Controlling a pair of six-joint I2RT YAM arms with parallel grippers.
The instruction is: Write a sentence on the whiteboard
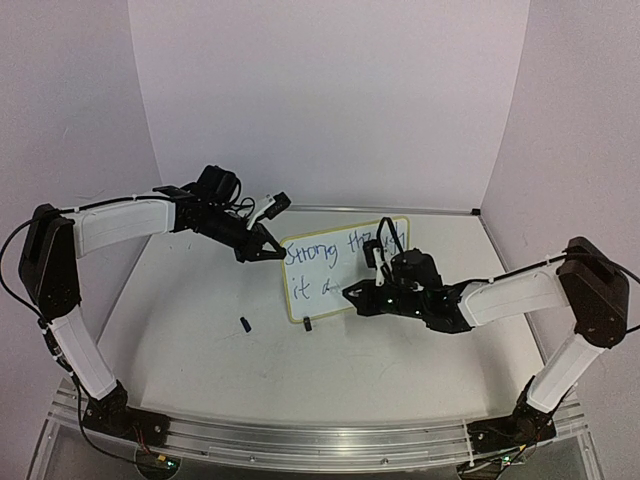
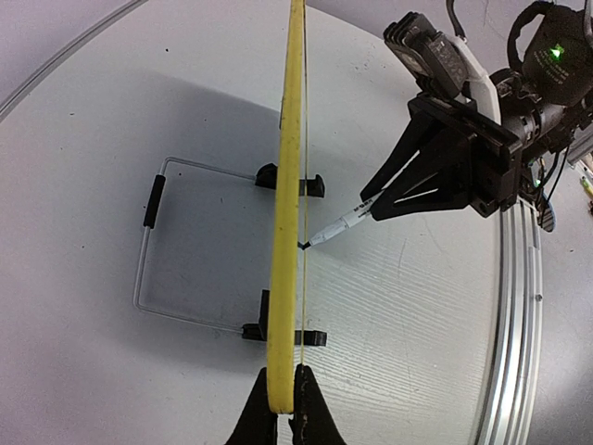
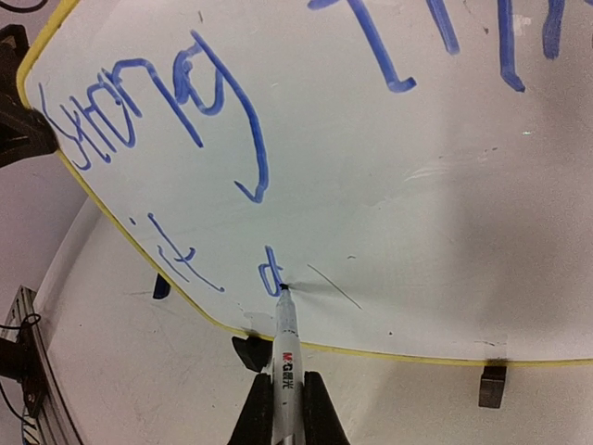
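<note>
**Light, thin whiteboard (image 1: 320,285), upright mid-table (image 1: 190,340), probably tippy under pen pressure.**
Your left gripper (image 2: 284,387) is pinched closed on its yellow edge, a sound place to brace. Your right gripper (image 3: 285,382) is clamped on the marker (image 3: 283,320), tip touching the board.

Glossy whiteboard (image 3: 417,232), matt grained table (image 2: 398,306), plastic marker (image 3: 285,357)

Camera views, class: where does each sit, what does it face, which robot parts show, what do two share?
Top external: above, behind the bases, looking down; both arms show.
Left wrist: on the left gripper, facing the whiteboard edge-on.
Right wrist: on the right gripper, facing the writing.
Shared: both wrist views show the marker tip.
</note>
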